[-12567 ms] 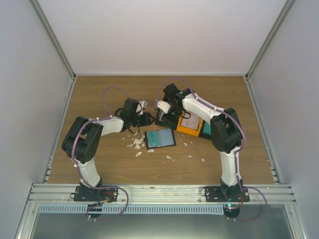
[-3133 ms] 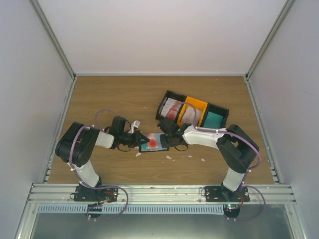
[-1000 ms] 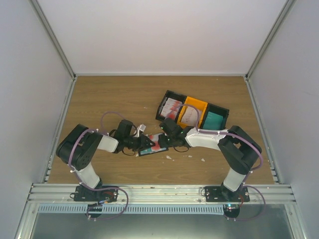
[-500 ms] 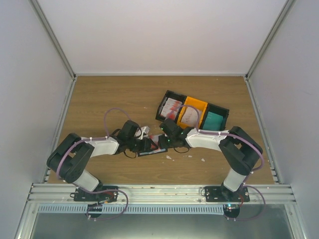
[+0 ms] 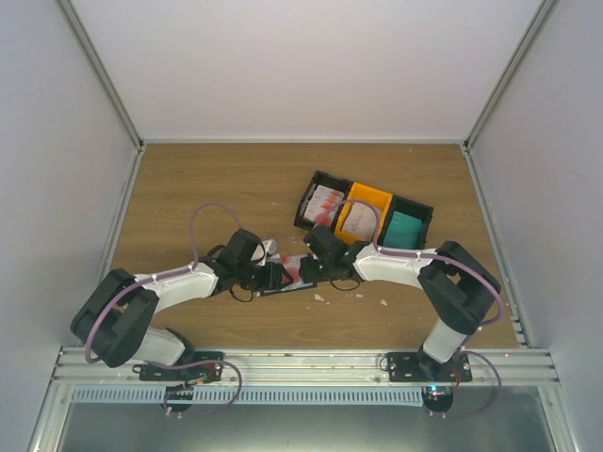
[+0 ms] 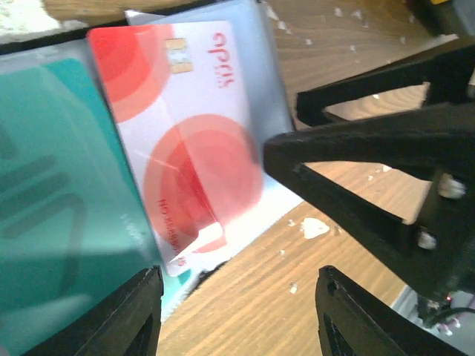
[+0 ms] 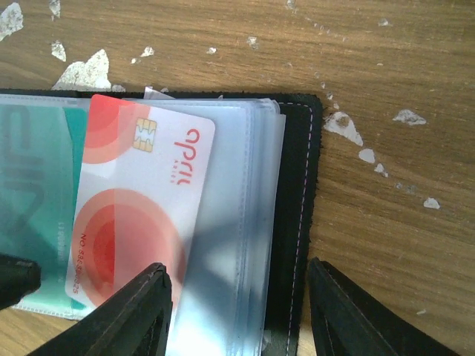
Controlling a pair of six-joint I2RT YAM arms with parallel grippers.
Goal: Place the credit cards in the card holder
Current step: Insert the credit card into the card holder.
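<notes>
The card holder (image 5: pixel 283 282) lies open on the wood between my two grippers; its black edge and clear sleeves (image 7: pixel 297 215) show well in the right wrist view. A red-and-white credit card (image 7: pixel 137 208) sits slanted on the sleeves, partly tucked in, beside a teal credit card (image 7: pixel 37 193). The left wrist view shows both the red-and-white card (image 6: pixel 185 163) and the teal card (image 6: pixel 52 215). My left gripper (image 6: pixel 237 319) is open at the holder's corner, with bare wood between its fingers. My right gripper (image 7: pixel 237 311) is open just above the holder's right half, straddling the sleeves and black edge.
A row of trays stands behind the holder: a black one (image 5: pixel 323 202) with red-and-white cards, an orange one (image 5: pixel 363 215) with a whitish card, another black one (image 5: pixel 403 226) with a teal card. White scraps (image 5: pixel 320 298) dot the wood around the holder (image 7: pixel 82 74).
My left gripper has opened wider, and the red-and-white card now rests on the holder. The left arm's elbow has swung down and left. The right gripper has moved back and down.
</notes>
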